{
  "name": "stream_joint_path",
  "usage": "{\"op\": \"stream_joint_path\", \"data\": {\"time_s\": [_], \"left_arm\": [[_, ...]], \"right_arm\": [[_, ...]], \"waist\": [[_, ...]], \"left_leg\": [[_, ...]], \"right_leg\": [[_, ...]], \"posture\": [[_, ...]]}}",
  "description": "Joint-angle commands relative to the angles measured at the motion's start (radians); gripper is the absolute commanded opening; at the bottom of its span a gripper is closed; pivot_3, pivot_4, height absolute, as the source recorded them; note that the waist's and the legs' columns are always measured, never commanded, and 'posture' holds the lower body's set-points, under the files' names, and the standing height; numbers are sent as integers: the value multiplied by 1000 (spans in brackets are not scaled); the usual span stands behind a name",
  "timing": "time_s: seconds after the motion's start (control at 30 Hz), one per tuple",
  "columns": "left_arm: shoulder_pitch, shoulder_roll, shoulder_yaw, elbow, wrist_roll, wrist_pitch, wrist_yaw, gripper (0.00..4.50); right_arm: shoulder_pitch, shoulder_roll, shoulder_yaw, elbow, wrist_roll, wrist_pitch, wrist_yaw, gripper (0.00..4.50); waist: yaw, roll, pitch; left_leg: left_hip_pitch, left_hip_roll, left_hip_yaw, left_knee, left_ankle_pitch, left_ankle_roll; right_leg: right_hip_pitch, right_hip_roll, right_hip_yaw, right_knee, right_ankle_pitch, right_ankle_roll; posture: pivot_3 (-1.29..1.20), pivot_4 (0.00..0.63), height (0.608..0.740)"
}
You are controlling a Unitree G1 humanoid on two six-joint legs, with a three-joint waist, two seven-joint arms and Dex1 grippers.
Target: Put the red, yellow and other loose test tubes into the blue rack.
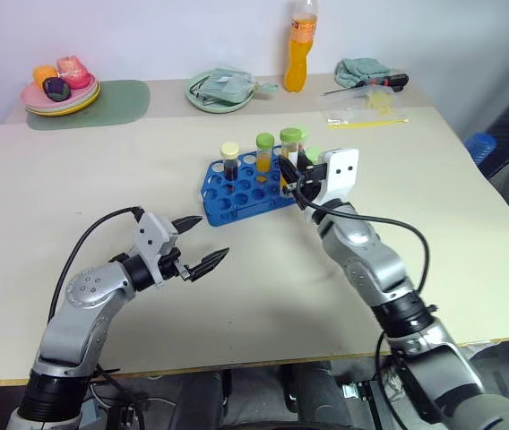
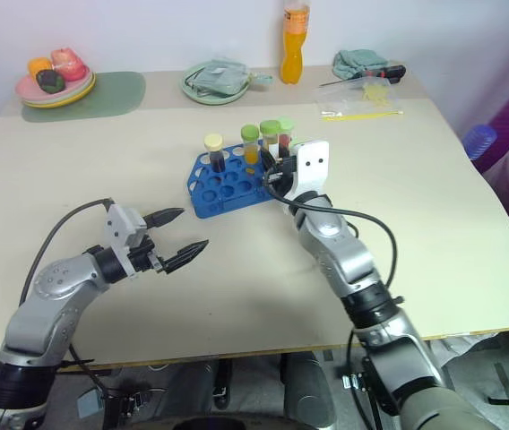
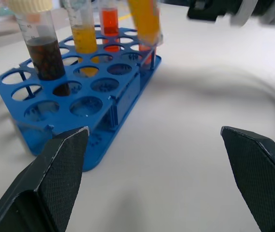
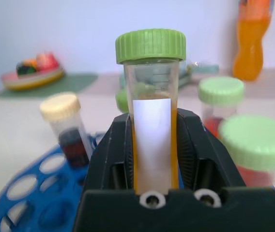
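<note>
Lowest in the head views, at lower left of the frame, the left gripper (image 1: 202, 242) hovers over bare bench (image 1: 263, 296) with its jaws released and spread wide, grasping nothing. Just beyond it, at frame centre, stands the blue rack (image 1: 237, 188). It already carries a brown tube with a cream cap (image 1: 229, 162), a yellow tube with a green cap (image 1: 264, 154) and a red tube with a green cap (image 1: 289, 143), all upright in their holes.

At the rack's right end, the right gripper (image 1: 292, 176) has its jaws clenched on another yellow tube (image 4: 154, 130), green cap upward, as its wrist view shows. That tube sits close beside the racked ones, above the rack's right end; whether its tip has entered a hole I cannot tell.

Risk, as I judge it: the held tube hangs tight against its neighbours, so a skewed descent could catch a hole's rim, knock a standing tube, or shove the light rack across the bench.
</note>
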Motion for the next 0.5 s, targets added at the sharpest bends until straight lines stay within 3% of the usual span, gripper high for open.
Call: {"op": "stream_joint_path", "data": {"time_s": [0.03,0.5], "left_arm": [[-22,-5,-13,-72,-22,32,20,4500],[-16,16,7,-140,-65,108,47,4500]], "right_arm": [[-24,56,-44,53,-96,-122,45,750],[-22,171,-130,239,-262,-266,127,750]], "waist": [[3,0,0],[1,0,0]], "left_leg": [[0,0,0,0,0,0],[1,-1,-1,0,1,-2]], "right_leg": [[0,-1,0,0,0,0],[0,-2,0,2,0,-1]], "posture": [[0,150,740],[0,150,740]]}}
